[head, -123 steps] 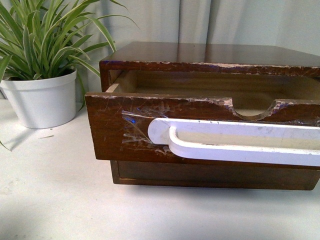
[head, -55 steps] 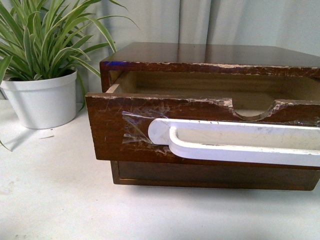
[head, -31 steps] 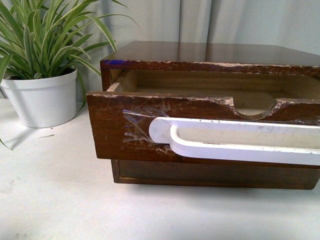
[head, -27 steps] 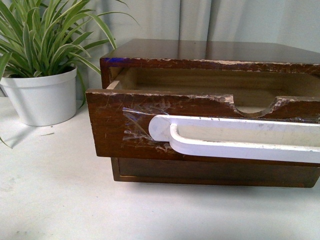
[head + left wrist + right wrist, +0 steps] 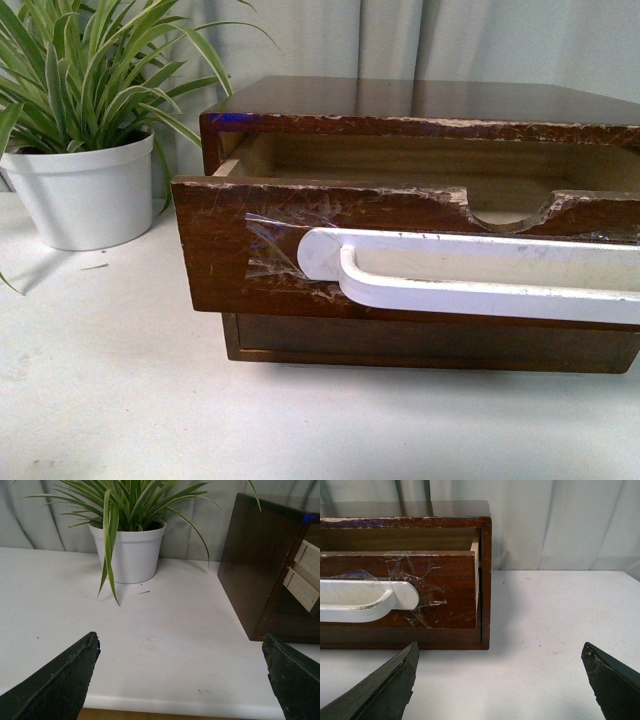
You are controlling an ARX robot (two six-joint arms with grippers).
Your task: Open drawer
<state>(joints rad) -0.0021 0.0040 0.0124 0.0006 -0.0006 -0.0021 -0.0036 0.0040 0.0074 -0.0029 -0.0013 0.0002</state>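
Cabinet (image 5: 420,100) fills the front view from centre out to 3 o'clock, on a white table (image 5: 120,400), with the spider plant (image 5: 90,70) in its white pot (image 5: 85,190) at 10 o'clock. The drawer (image 5: 230,260) is the upper one and already sits part-way out, its white handle (image 5: 470,270) taped on below the half-round notch (image 5: 505,215).

Left gripper (image 5: 180,680) and right gripper (image 5: 500,680) both have their fingers spread wide, holding nothing and well clear of the wood. Looks basically done to me. If it needs more travel, I'd hook the handle's middle and pull straight out, since that tape could peel.
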